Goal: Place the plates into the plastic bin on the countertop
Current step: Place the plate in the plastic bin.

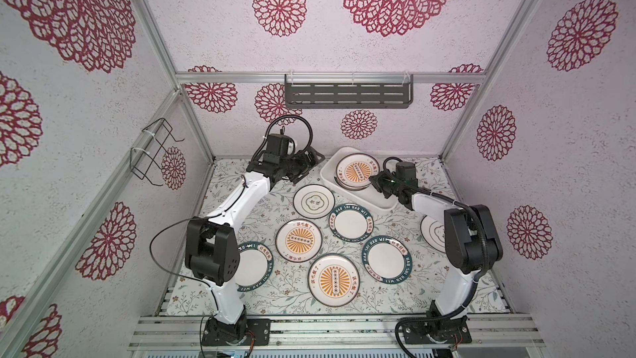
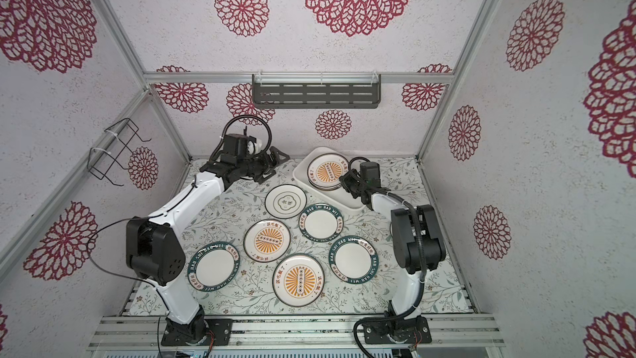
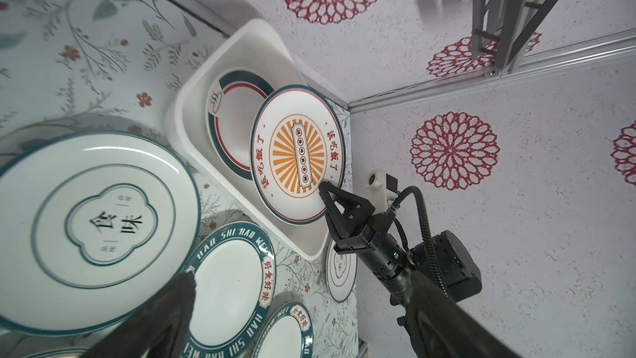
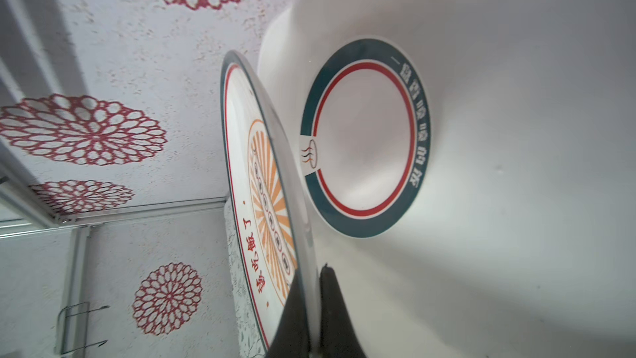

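The bin (image 1: 362,200) is white. Three plates have an orange sunburst. The counter (image 1: 275,292) shows grey-green vines. The walls (image 1: 206,29) show red flowers.

Nine round white plates (image 2: 299,280): three orange sunburst plates (image 1: 298,241) (image 1: 334,280) (image 1: 358,171), three teal lettered-rim plates (image 1: 351,223) (image 1: 386,260) (image 1: 253,266), two clover-emblem plates (image 1: 314,201) (image 1: 432,230), one teal-and-red ringed plate (image 3: 230,125). One shallow white plastic bin (image 1: 368,199).
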Controlling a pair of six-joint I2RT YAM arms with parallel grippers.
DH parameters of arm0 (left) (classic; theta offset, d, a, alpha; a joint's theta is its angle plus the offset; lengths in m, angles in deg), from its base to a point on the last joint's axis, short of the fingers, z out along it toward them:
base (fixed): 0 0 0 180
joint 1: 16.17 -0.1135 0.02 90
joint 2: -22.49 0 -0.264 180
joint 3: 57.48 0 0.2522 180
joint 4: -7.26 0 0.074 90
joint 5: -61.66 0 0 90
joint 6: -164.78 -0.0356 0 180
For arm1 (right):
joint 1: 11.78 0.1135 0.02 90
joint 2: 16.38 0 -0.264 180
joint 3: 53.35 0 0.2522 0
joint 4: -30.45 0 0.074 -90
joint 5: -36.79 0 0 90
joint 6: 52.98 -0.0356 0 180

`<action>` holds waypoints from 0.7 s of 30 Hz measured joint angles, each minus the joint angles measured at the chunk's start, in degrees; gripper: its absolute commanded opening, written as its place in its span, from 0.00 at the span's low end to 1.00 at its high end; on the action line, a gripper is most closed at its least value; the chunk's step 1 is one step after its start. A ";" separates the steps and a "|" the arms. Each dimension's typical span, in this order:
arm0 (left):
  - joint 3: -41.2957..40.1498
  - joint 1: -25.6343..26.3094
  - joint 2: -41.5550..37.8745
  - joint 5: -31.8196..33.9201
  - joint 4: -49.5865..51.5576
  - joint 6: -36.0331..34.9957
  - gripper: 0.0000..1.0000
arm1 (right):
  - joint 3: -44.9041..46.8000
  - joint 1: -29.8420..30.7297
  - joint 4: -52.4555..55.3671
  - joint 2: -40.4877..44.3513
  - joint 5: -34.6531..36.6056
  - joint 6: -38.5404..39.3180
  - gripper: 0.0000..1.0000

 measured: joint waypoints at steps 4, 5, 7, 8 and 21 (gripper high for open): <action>-3.10 -1.57 -2.80 2.71 0.09 -1.66 0.97 | -3.32 0.00 3.15 -3.43 0.94 1.68 0.00; -3.52 -1.70 -2.97 3.32 0.44 -2.01 0.97 | -4.46 0.00 3.65 -4.59 1.18 1.99 0.00; -3.89 -1.79 -2.99 4.94 2.03 -2.99 0.97 | -6.43 0.00 4.48 -6.69 1.60 2.69 0.00; -4.00 -1.81 -2.99 5.84 2.89 -3.50 0.97 | -7.30 0.00 4.87 -7.56 1.73 2.80 0.00; -4.11 -6.23 -2.99 10.27 9.14 -7.87 0.97 | -16.83 0.00 7.15 -17.20 3.17 3.54 0.01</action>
